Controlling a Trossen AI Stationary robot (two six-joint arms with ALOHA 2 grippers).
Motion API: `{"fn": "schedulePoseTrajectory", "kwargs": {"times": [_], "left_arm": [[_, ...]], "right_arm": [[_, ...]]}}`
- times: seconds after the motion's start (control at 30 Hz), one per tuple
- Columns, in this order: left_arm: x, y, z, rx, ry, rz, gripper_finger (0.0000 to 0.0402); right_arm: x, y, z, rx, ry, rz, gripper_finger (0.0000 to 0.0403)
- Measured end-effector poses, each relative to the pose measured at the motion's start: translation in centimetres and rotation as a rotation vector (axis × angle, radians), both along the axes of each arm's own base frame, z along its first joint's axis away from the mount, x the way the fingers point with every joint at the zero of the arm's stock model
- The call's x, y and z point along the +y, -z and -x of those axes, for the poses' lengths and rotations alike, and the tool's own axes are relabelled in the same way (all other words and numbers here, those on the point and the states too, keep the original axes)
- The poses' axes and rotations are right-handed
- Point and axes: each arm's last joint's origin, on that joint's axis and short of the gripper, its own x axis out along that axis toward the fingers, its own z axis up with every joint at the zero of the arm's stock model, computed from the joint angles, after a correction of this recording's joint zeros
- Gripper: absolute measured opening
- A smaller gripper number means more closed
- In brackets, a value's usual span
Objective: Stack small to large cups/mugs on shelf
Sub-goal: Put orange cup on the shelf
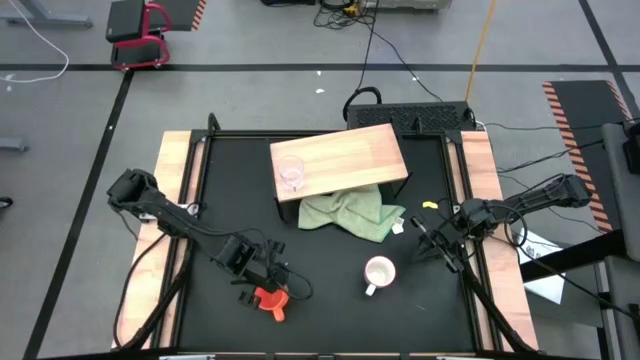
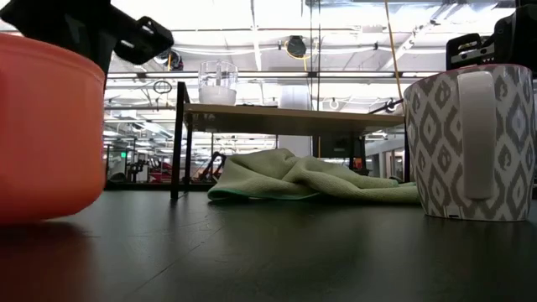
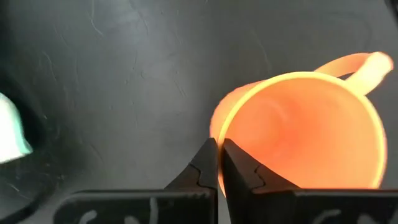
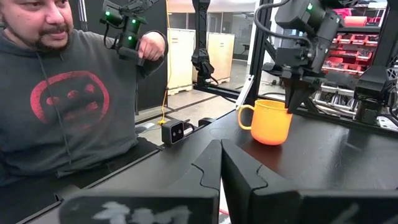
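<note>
Lower left of the high view, the left gripper had its jaws clamped on the orange mug rim near the table's front edge. Centre, the glass cup stood on the shelf. Open table surrounded the white mug. At right, the right gripper waited, jaws together.

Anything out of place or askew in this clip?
A crumpled green cloth lies half under the shelf, which sits skewed to the table edges. The cups stand upright; nothing spilled. The left hand pinches the orange mug rim.
</note>
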Motion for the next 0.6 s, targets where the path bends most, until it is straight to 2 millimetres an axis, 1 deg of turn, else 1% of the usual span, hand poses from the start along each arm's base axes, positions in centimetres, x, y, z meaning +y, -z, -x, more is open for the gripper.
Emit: {"fn": "schedulePoseTrajectory", "kwargs": {"times": [0.1, 0.4, 0.6], "left_arm": [[0.3, -1.1, 0.4, -0.045, 0.016, -0.007, 0.0005], [1.6, -5.2, 2.4, -0.204, 0.0, 0.009, 0.0003], [2.1, -6.8, 3.4, -0.256, 0.004, 0.033, 0.0003]], "right_arm": [[0.0, 0.0, 0.0, 0.0, 0.0, 0.0, 0.0], [0.0, 0.1, 0.0, 0.008, 0.0, 0.002, 0.0], [0.0, 0.1, 0.0, 0.008, 0.0, 0.002, 0.0]]}}
